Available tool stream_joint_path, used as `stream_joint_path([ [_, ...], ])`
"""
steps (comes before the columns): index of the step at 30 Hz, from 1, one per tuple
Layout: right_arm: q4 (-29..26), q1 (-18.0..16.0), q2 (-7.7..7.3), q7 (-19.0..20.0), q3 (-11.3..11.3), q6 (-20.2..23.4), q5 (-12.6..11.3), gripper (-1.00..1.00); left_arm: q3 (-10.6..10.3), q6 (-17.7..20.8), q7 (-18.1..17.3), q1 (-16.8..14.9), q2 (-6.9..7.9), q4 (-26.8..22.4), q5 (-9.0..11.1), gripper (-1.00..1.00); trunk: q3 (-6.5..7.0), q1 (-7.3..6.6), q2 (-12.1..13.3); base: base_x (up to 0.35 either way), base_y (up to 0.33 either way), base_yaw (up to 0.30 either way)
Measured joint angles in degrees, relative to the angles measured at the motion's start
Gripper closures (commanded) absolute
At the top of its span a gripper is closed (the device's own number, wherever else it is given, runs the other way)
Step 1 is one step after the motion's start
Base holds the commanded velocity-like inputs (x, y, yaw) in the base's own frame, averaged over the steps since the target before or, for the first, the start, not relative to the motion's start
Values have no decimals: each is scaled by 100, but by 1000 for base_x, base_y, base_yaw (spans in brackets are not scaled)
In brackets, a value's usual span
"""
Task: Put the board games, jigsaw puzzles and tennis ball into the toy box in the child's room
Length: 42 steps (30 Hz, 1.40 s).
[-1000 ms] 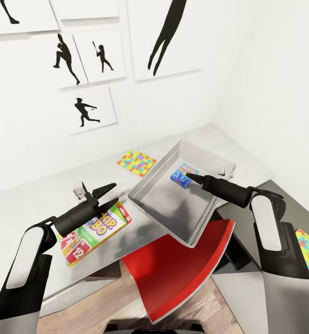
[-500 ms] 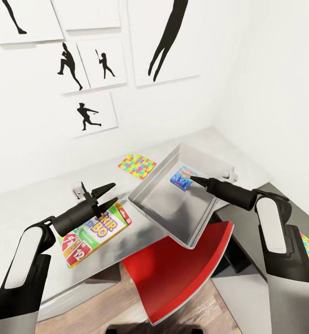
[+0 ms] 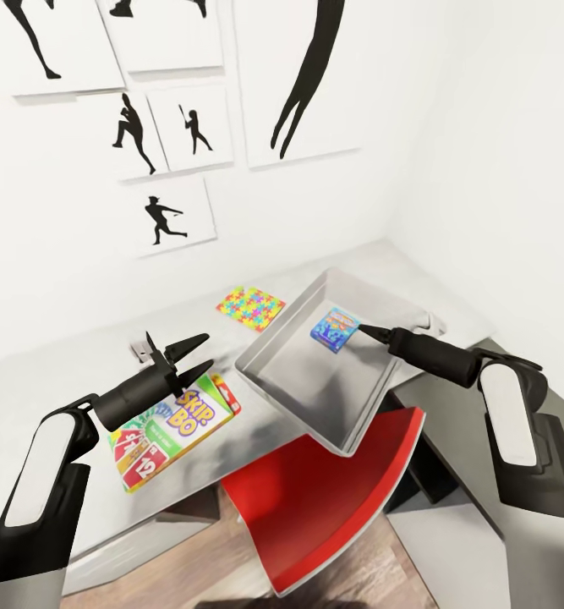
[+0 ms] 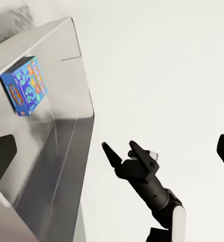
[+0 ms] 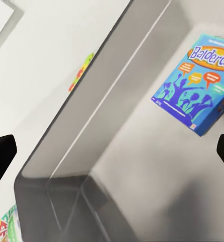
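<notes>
1. Right now the small blue Balderdash box [image 3: 336, 328] lies flat on the floor of the toy box [image 3: 298, 385], toward its far end. I read that as one board game delivered, which would explain why my right arm sits just beside it.
2. My right tool [image 3: 368, 331] points into the tray with its tip at the blue box's edge. From the head view I cannot tell whether the fingers touch the box or are spread. In the right wrist view the two dark fingertips sit far apart at the frame edges with nothing between them, so I judge it wide and empty.
3. My right forearm reaches in low from the tray's near-right side, elbow bent over the dark cabinet section.
4. Next outward, the Skip-Bo box [image 3: 176, 423] rests flat on the bench [image 3: 53, 381], just beside the tray's near-left wall and apart from it.
5. My left tool [image 3: 184, 359] hovers above Skip-Bo's far end, fingers spread wide, holding nothing. The arm is raised and angled forward, well placed, I think, to come down on that box.
6. One jigsaw puzzle [image 3: 249, 306] lies flat beyond the tray, near its far-left wall.
7. A red chair [image 3: 332, 491] sits below the tray's near corner.
</notes>
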Motion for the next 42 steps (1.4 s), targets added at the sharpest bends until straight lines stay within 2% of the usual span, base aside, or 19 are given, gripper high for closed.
stream_joint_path([
  [10, 0, 19, -20, 1, 18, 0, -1, -100, -56, 1, 3, -19, -9, 1, 3, -100, 93, 0, 0, 0, 0, 0],
  [17, 0, 27, -3, 1, 52, 0, -1, -100, -303, -4, 26, -66, -38, 0, -5, -100, 158, 0, 0, 0, 0, 0],
  [24, 0, 30, -12, 1, 14, 0, -2, -100, -456, -16, 32, -86, -49, -1, -9, -100, 223, 0, 0, 0, 0, 0],
  [42, 0, 31, -28, 1, -16, 0, -1, -100, -545, -32, 85, -95, -69, 6, -17, -100, 391, 0, 0, 0, 0, 0],
])
